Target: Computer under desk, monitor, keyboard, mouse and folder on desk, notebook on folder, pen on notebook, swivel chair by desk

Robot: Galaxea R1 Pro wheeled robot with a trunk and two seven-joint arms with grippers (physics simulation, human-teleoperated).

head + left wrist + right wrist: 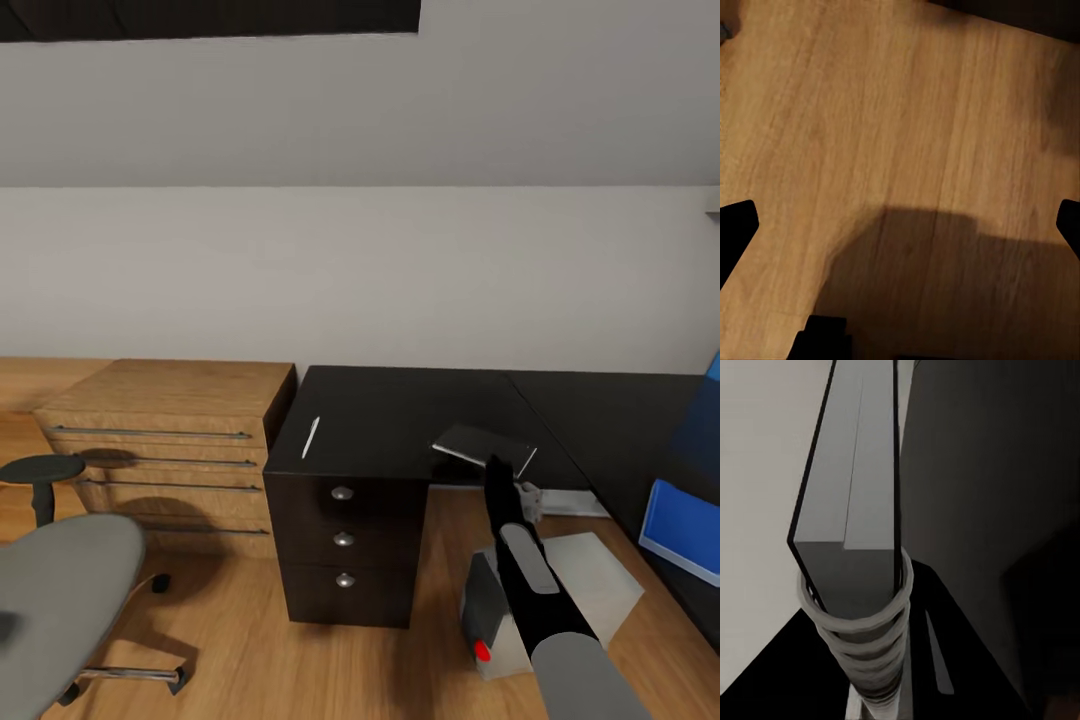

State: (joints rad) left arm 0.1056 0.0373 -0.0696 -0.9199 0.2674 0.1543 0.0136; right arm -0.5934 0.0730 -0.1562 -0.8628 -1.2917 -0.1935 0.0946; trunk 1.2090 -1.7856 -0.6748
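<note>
The black-topped desk (400, 405) with its knobbed drawers (343, 540) stands against the wall. A thin pale pen (311, 437) lies on its left end. My right gripper (493, 466) is shut on a grey spiral-bound notebook (482, 445), held just above the desk top. In the right wrist view the notebook (851, 487) stands edge-on with its wire coil near the camera. The bright blue folder (678, 525) rests on the desk's right wing. The grey computer (585, 590) sits on the floor beneath. My left gripper (904, 225) is open over bare floor.
The grey swivel chair (60, 595) is at the lower left, apart from the desk. A light wooden drawer cabinet (170, 430) adjoins the desk's left side, with the chair's dark rounded armrest (40, 470) before it. Wooden floor (250, 630) lies open between chair and desk.
</note>
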